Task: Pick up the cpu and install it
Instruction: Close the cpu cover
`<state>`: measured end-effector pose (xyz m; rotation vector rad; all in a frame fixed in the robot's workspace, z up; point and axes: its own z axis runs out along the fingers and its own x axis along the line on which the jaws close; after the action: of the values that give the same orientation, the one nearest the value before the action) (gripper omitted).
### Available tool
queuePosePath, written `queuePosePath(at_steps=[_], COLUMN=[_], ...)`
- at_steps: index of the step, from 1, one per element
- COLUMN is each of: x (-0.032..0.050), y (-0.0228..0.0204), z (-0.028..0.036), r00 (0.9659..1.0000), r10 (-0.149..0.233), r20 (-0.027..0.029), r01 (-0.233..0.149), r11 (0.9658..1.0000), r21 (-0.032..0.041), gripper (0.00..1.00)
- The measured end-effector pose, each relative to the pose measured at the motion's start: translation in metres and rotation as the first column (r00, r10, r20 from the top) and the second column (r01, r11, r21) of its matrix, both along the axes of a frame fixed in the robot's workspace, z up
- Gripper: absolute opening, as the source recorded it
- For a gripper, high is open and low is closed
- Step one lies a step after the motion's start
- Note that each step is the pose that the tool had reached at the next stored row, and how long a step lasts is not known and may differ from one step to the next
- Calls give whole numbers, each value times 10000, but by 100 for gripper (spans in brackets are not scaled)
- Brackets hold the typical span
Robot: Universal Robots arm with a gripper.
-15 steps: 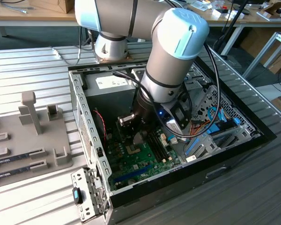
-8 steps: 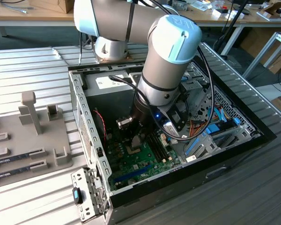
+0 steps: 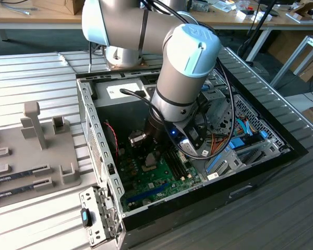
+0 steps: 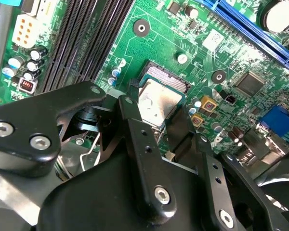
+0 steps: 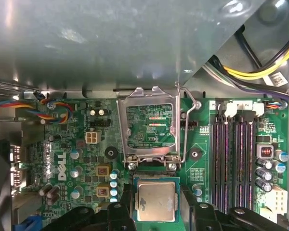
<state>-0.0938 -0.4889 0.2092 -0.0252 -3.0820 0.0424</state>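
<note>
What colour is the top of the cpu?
The cpu top is pale silver with smudges, clearest in the first wrist view.

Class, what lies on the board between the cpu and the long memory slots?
In the first wrist view: green motherboard with a round mounting hole and small capacitors, plus part of the black gripper right beside the cpu, before the memory slots.

The ribbed metal bench (image 3: 36,73) is carrying an open computer case (image 3: 96,136) at its middle; a grey fixture plate (image 3: 15,138) is lying at the exterior view's left; the arm's base (image 3: 122,56) is standing just beyond the case.
</note>
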Motion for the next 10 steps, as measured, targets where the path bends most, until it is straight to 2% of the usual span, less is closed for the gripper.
queuePosePath(at_steps=[10], x=[-24], y=[-24], z=[-70], r00=[10000], r10=[56], r20=[0], r01=[-56], r11=[10000], r21=[0], gripper=[47])
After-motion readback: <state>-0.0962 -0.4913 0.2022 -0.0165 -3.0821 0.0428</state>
